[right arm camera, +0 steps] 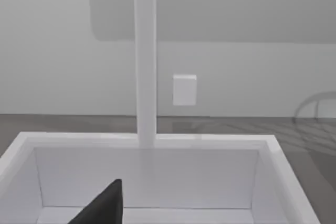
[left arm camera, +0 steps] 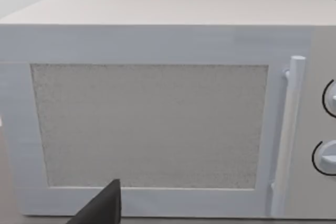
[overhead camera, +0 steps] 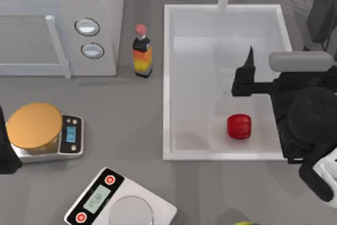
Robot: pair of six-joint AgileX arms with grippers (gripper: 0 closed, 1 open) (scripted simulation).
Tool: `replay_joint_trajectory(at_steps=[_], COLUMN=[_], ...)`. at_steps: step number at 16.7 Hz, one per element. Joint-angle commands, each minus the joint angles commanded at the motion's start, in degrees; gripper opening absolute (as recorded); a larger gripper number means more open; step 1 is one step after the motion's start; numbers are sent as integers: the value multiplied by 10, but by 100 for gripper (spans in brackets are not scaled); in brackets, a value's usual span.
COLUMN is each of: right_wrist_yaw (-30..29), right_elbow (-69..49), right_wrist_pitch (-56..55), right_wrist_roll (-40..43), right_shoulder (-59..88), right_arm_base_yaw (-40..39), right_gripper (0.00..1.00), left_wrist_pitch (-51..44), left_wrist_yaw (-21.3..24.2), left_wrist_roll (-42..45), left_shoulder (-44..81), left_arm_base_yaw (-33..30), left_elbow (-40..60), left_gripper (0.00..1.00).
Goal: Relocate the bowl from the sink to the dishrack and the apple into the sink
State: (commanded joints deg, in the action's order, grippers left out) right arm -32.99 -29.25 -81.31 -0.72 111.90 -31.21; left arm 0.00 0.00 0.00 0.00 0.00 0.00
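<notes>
Apple (overhead camera: 239, 126): lies inside the sink (overhead camera: 167, 77), near its front wall.
Right pincer (overhead camera: 243, 75): hangs over the basin, beyond the apple; whether its fingers are apart, I cannot tell.
Left arm: parked at the table's left edge.
Advice: I should lift straight up, clear of the rim.

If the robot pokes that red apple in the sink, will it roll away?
Probably a little. The apple looks round and glossy, so a poke might make it slide or roll on the smooth white sink floor. It looks squat, so it may wobble rather than roll far, and the sink's walls should stop it.
</notes>
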Motion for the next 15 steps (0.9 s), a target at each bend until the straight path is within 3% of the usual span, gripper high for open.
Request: replay_joint_trajectory(at_steps=[15], right_wrist_yaw=[247], right_elbow=[216], right_wrist_pitch=[668], right_wrist_roll=[3], right_shoulder=[-950], right_arm_base_yaw=[231], right_gripper=[100], left_wrist_pitch=[0], left_wrist_yaw=[0], left_wrist_roll=[0], left_shoulder=[0], left_arm_base_yaw=[0], left_elbow=[0], left_gripper=[100])
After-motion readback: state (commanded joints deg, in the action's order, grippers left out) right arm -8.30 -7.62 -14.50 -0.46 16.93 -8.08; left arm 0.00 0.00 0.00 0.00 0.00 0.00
